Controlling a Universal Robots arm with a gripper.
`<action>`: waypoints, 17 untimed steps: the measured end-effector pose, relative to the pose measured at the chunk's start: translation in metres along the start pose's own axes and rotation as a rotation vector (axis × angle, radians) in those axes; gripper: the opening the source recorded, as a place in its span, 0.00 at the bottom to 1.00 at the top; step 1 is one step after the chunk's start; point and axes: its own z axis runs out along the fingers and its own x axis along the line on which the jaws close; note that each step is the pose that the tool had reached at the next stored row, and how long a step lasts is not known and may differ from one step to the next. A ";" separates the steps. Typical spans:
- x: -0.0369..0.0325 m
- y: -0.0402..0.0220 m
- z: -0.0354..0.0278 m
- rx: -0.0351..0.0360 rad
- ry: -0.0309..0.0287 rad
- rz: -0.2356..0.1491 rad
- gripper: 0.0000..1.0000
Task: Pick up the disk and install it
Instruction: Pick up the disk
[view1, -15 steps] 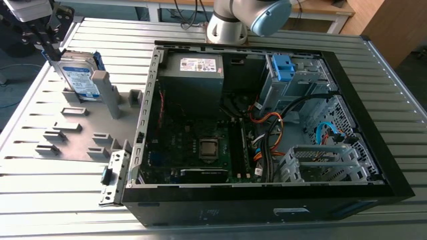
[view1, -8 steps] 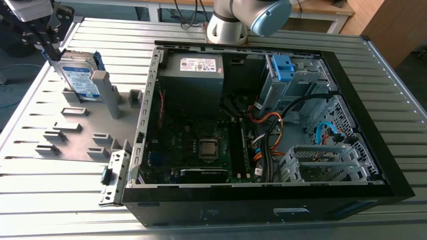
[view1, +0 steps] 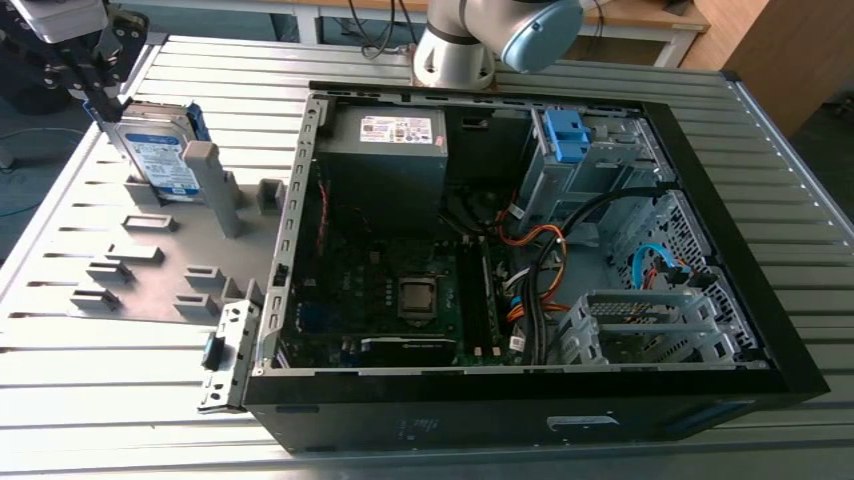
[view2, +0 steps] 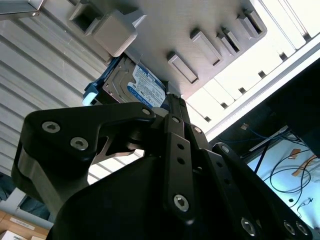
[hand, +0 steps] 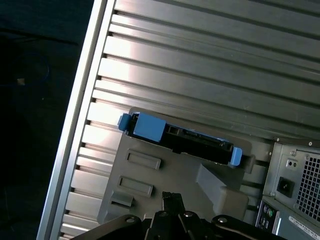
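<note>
The disk (view1: 154, 150) stands on edge in a grey holder plate (view1: 147, 270) at the exterior view's left. It is silver with a white-and-blue label and blue rails. My gripper (view1: 104, 100) hangs just above the disk's far upper corner, close to it; contact cannot be made out. In the first wrist view the disk (hand: 180, 140) is seen edge-on, its blue rail ends at both sides, a little beyond the gripper (hand: 172, 200). In the second wrist view the disk's label (view2: 142, 87) shows just past the gripper (view2: 172, 107).
An open computer case (view1: 787, 330) lies on the slatted metal table (view1: 120, 440), with a grey power supply (view1: 387, 150), motherboard, cables, a blue bracket (view1: 567, 135) at the drive bay and a metal cage (view1: 641, 320). The arm's base (view1: 461, 55) stands behind the case.
</note>
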 end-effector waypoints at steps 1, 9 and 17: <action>0.0000 0.0000 0.0000 0.0000 0.0000 -0.002 0.11; 0.0000 0.0000 0.0000 -0.0001 0.0004 -0.015 0.11; 0.0000 0.0000 0.0000 -0.0002 0.0007 -0.027 0.11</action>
